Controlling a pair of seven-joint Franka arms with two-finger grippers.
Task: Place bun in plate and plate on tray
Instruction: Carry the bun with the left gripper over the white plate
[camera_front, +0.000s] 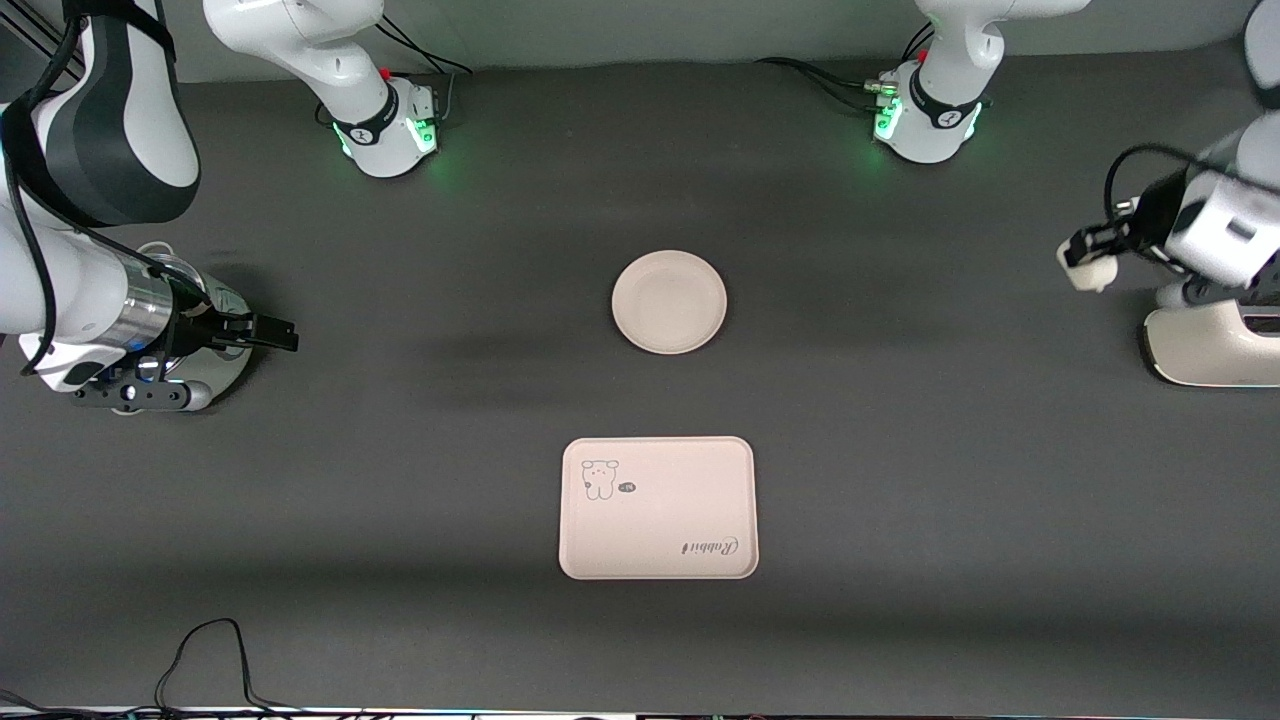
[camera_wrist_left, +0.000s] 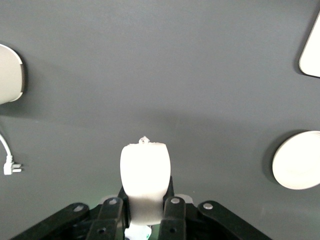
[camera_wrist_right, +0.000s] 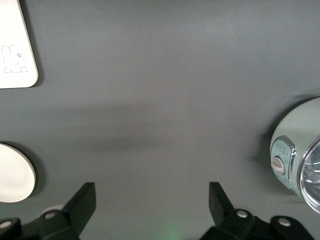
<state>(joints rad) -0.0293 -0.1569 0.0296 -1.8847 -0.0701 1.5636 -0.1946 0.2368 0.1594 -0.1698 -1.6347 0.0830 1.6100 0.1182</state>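
The cream-beige rectangular tray with rounded corners lies flat on the dark table, nearer to the front camera than anything else; it carries a small cartoon animal print and the cursive word "Rabbit". The round cream-beige plate with a shallow raised rim lies flat too, farther from the front camera than the tray, well apart from it, and it is empty.

The small white-cream rounded bun is not on the table. The left gripper holds it in the air over the table's end on the left arm's side, beside a white appliance base. Its jaws are closed narrow on the bun; in the left wrist view the bun stands out between the two black fingers, smooth and plain.

The coming move, I judge, turns on this: the plate lies well apart from the held bun, toward the middle of the table, so the left arm must carry the bun sideways over the plate before it lowers.

The right gripper waits over the right arm's end of the table, jaws spread wide and holding nothing, beside a pale round appliance with a chrome ring.
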